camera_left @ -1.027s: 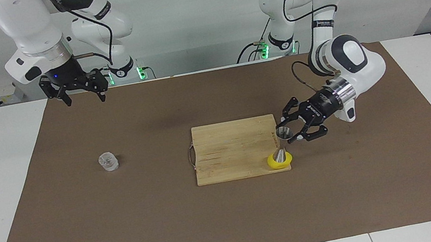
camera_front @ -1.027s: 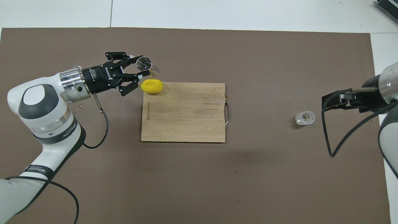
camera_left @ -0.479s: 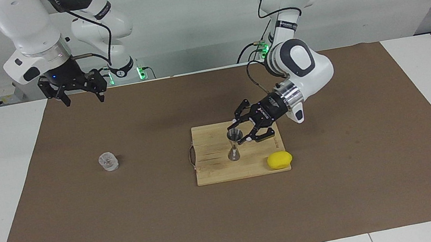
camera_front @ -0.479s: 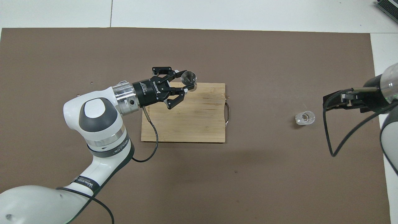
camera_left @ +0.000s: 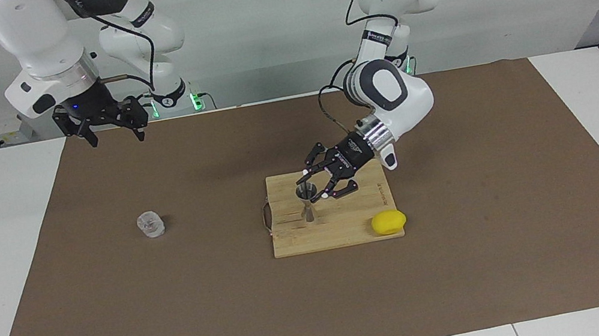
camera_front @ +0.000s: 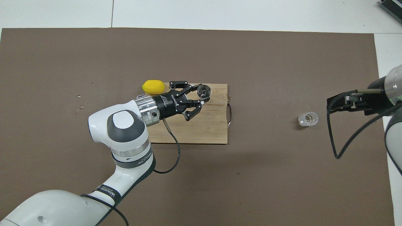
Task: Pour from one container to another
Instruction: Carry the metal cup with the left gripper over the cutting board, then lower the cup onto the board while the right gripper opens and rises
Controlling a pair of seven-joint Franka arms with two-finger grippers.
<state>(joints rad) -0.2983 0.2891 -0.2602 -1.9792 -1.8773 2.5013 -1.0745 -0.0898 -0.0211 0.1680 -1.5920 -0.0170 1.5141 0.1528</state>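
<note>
Your left end effector [camera_left: 313, 187] was grasping the jigger [camera_left: 307, 205] at its upper cone, over the board [camera_left: 346, 227]. The smooth steel looked slippery; the waist seemed safer. Right end effector [camera_left: 109, 123] waited, released.

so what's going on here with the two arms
The left gripper holds the steel jigger upright above the wooden cutting board, near the handle end. A yellow lemon lies at the board's corner toward the left arm's end. The clear glass cup stands untouched on the brown mat, while the right gripper waits in the air.
</note>
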